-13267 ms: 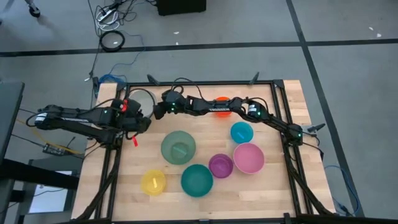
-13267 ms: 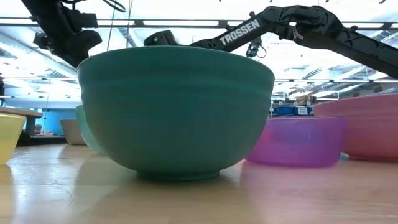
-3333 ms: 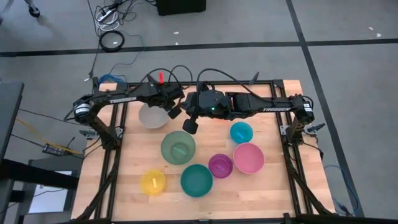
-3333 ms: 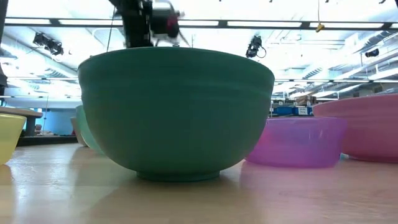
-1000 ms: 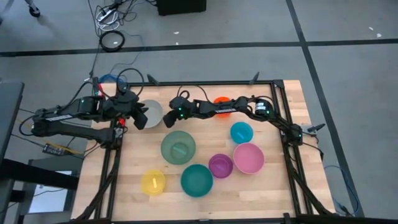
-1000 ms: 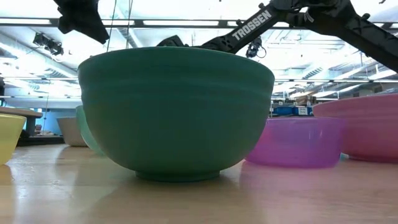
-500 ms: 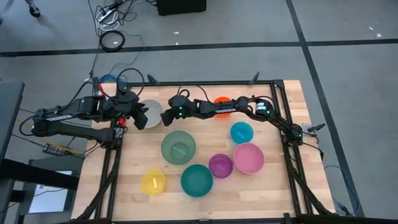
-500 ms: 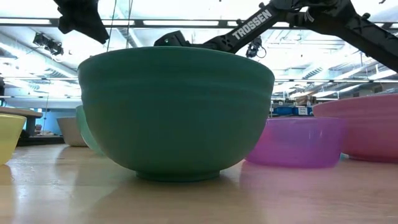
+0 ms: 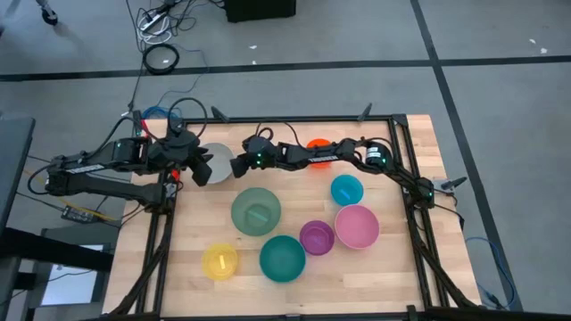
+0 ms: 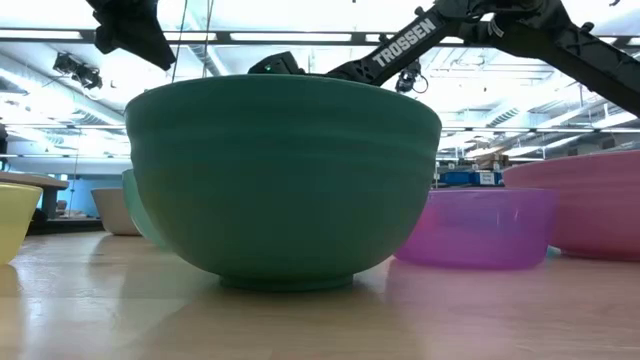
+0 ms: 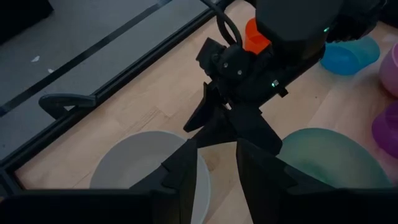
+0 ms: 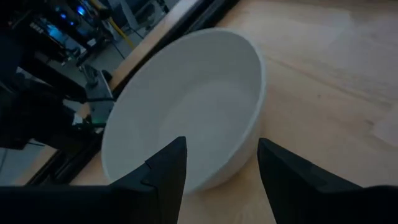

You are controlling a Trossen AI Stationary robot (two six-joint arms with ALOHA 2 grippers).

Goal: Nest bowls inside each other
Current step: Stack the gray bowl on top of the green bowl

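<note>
I see my right gripper (image 12: 214, 163) partly open, right at the rim of the white bowl (image 12: 186, 106) near the table's (image 9: 393, 276) back left corner. It holds nothing. My left gripper (image 11: 214, 163) hangs above that bowl's other side, fingers a little apart and empty. The green (image 9: 256, 211), teal (image 9: 282, 258), pink (image 9: 357, 226), purple (image 9: 316, 237), blue (image 9: 346, 190), yellow (image 9: 219, 262) and orange (image 9: 318, 145) bowls sit apart, not nested.

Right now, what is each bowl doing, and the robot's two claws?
grey-white bowl: upright, empty, between both end effectors
sage green bowl: upright
teal bowl: upright, empty
pink bowl: upright, empty
purple bowl: upright
left end effector: open, holding nothing
right end effector: open, holding nothing
</note>
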